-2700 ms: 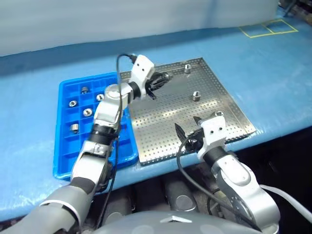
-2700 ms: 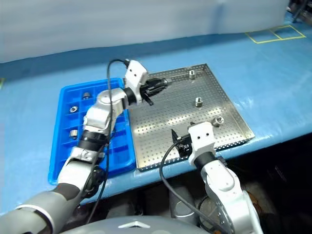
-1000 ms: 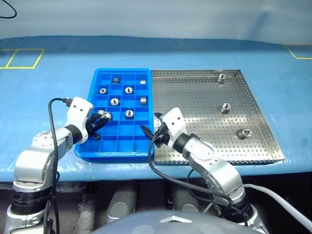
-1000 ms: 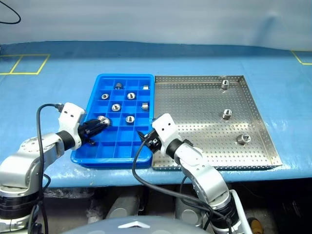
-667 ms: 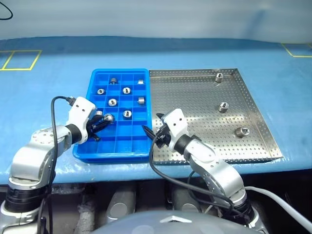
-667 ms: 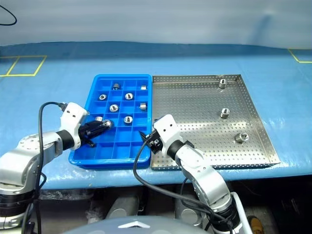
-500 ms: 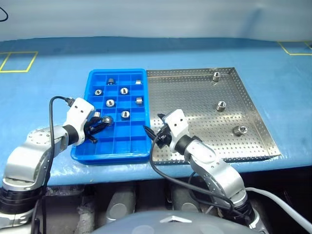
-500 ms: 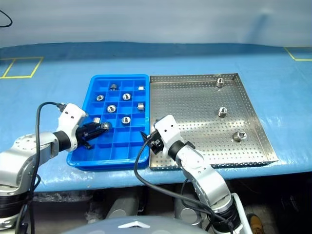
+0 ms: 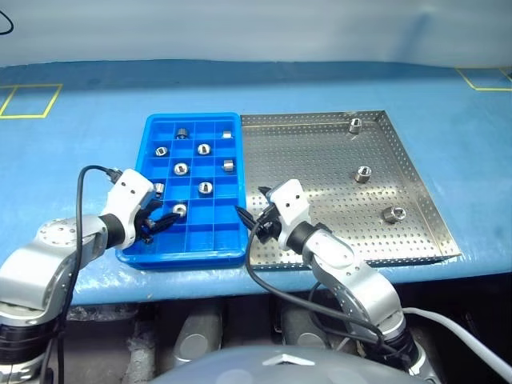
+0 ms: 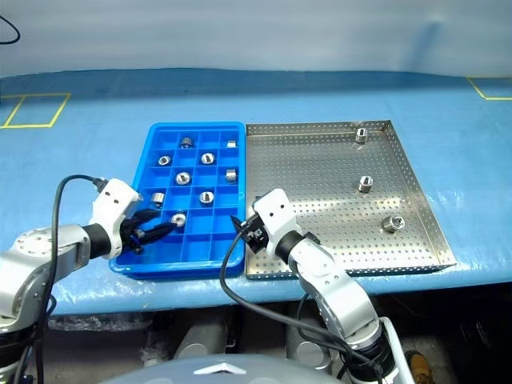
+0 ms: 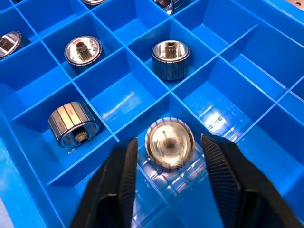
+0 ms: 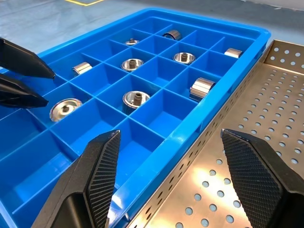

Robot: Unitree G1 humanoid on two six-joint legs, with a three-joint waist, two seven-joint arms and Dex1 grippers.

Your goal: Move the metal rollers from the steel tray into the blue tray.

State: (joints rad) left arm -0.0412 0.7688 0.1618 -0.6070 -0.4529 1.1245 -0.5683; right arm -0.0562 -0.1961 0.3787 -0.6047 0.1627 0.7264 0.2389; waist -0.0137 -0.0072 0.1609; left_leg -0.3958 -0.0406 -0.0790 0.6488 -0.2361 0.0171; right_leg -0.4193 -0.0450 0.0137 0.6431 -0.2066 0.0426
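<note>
My left gripper (image 11: 166,190) stands released, its black fingers (image 11: 121,183) spread to either side of a metal roller (image 11: 169,144) that sits in a compartment of the blue tray (image 9: 152,244), touching neither pad as far as I can see. That arm reaches in over the tray's near left corner, wrist angled down and inward. My right gripper (image 12: 183,173) hangs open and empty over the seam where the blue tray meets the steel tray (image 9: 416,240), pointing across the compartments.

Further back in the blue tray lie more rollers, one per compartment, some upright, some on their sides (image 11: 73,124). Three rollers (image 9: 362,174) are left on the steel tray, well apart along its right half.

These look like solid, polished metal: dense for their size, rigid, slick. I judge the ribbed side wall gives the best purchase, pads squeezing across the width. One lying on its side could roll away.
</note>
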